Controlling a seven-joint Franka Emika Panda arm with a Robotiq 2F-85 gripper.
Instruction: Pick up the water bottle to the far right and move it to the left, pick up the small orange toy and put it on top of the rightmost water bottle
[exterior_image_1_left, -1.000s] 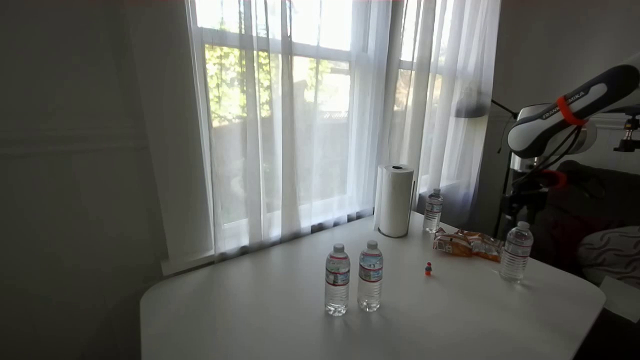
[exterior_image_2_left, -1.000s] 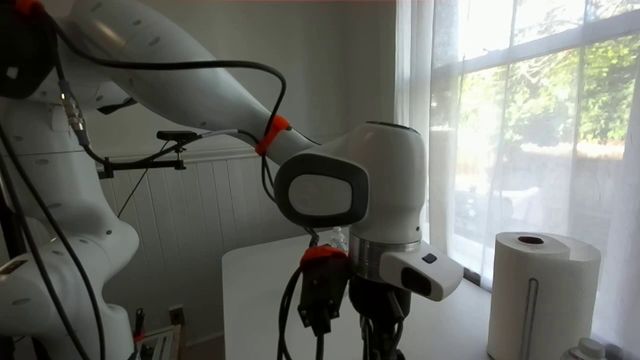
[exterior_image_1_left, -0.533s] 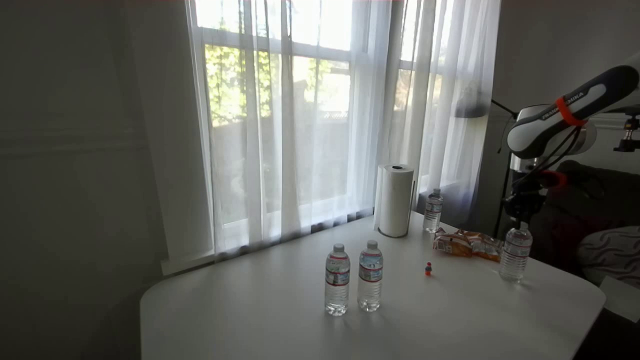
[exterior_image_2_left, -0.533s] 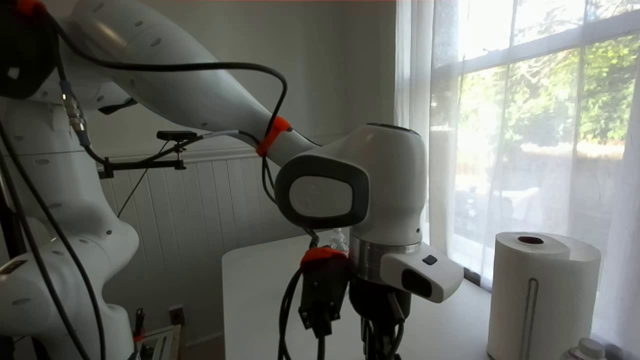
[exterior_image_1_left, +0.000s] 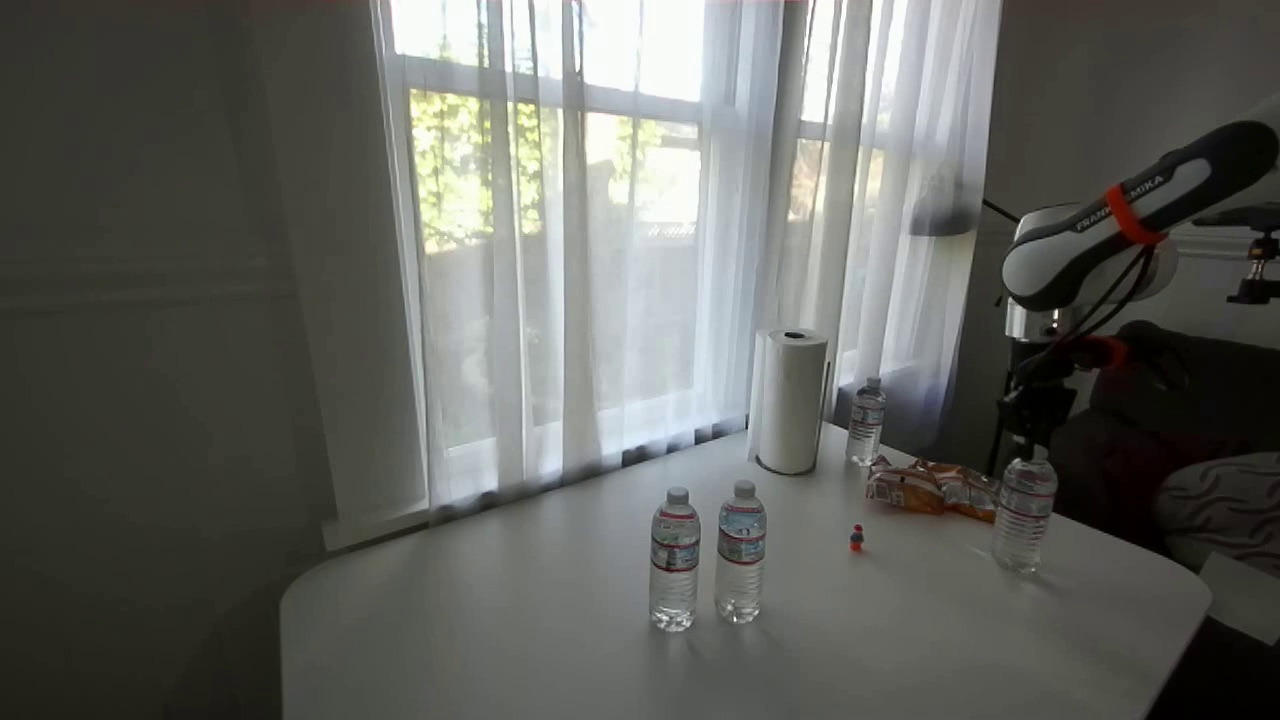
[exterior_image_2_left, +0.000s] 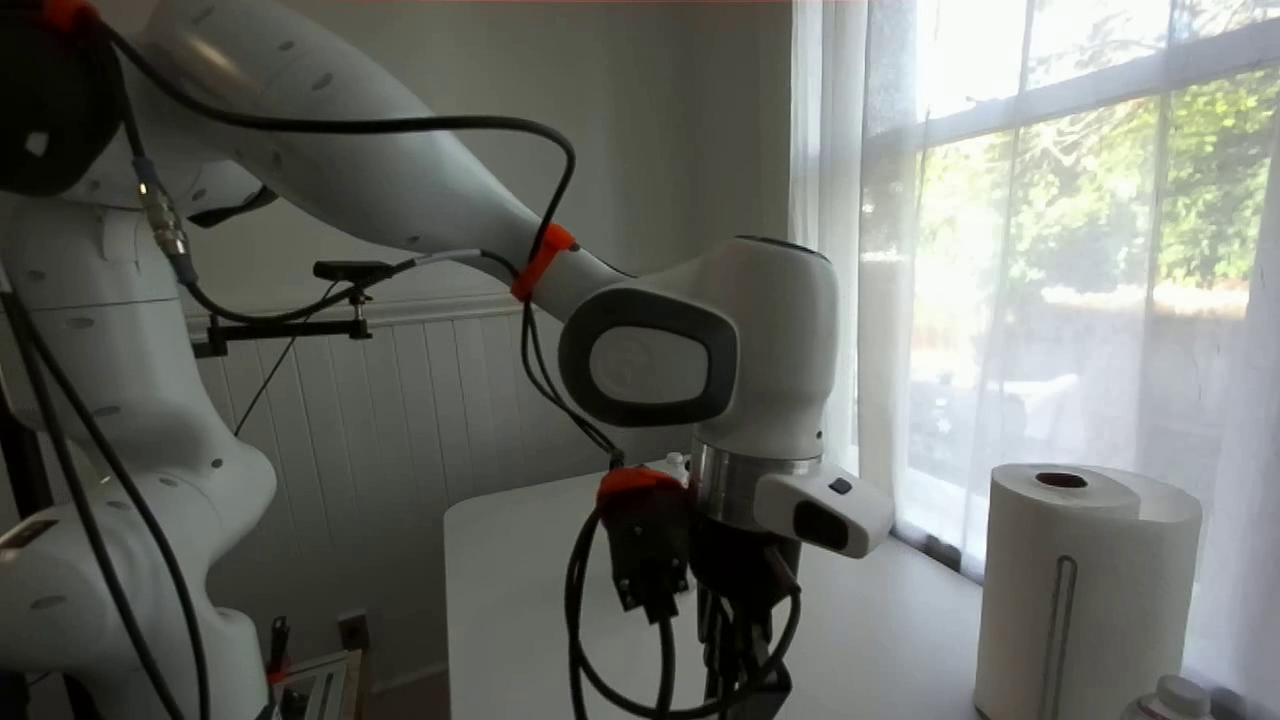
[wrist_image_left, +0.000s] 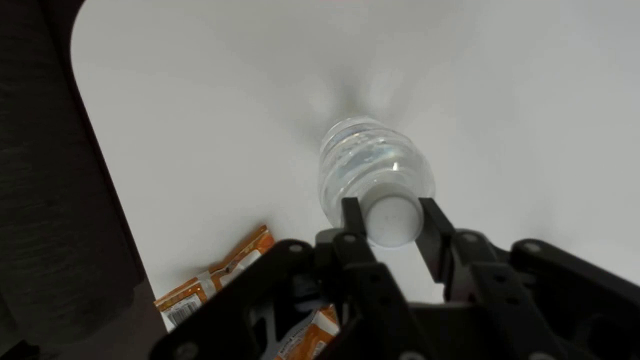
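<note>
The water bottle to the far right is clear plastic with a white cap, roughly upright at the table's right side. My gripper is shut on its cap, one finger on each side; the bottle body hangs below in the wrist view. Whether its base touches the table, I cannot tell. From above, the gripper meets the bottle top in an exterior view. The small orange toy stands on the table left of that bottle; it is out of the wrist view.
Two bottles stand side by side left of the toy. Orange snack bags lie behind the held bottle. A paper-towel roll and another bottle stand at the back by the window. The table edge runs close by.
The gripper has closed on the cap. The bottle has since shifted slightly left and towards the camera in an exterior view, along with the arm.
</note>
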